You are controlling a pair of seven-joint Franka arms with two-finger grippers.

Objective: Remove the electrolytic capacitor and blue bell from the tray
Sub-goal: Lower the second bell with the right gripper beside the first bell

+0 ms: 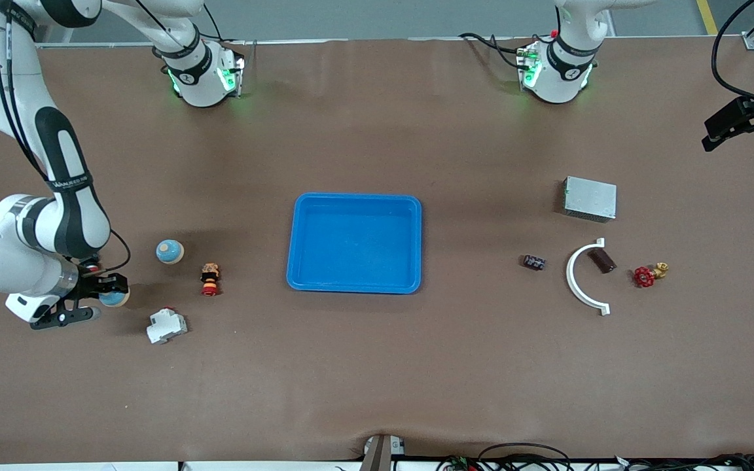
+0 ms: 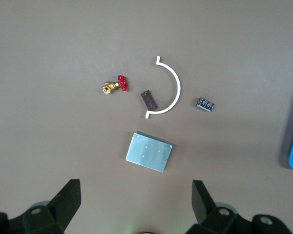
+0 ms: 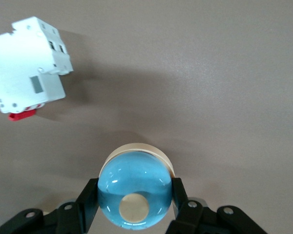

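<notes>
Your right gripper (image 1: pixel 107 292) sits low at the right arm's end of the table, its fingers (image 3: pixel 178 192) clamped on either side of a blue dome-shaped bell (image 3: pixel 134 187) with a tan base and a tan button on top; you can see the grip plainly in the right wrist view. Just beside it, nearer the front camera, lies a white circuit breaker (image 1: pixel 166 325) with a red tab. A second blue bell (image 1: pixel 170 251) stands on the table close by, toward the tray, and a small red and black figure (image 1: pixel 210 279) sits between that bell and the blue tray (image 1: pixel 355 243). The tray holds nothing that you can see. Your left gripper (image 1: pixel 740 124) hangs high over the left arm's end of the table with its jaws spread wide and nothing between them; this arm waits. Below it in the left wrist view you see the dark capacitor (image 2: pixel 205 104), lying on the table between the tray and a white curved bracket (image 2: pixel 169 88). A brown cylinder (image 2: pixel 148 99) rests inside the bracket's arc, a red-handled brass valve (image 2: pixel 115 85) lies near it, and a grey metal box (image 2: pixel 148 151) sits farther from the front camera.
</notes>
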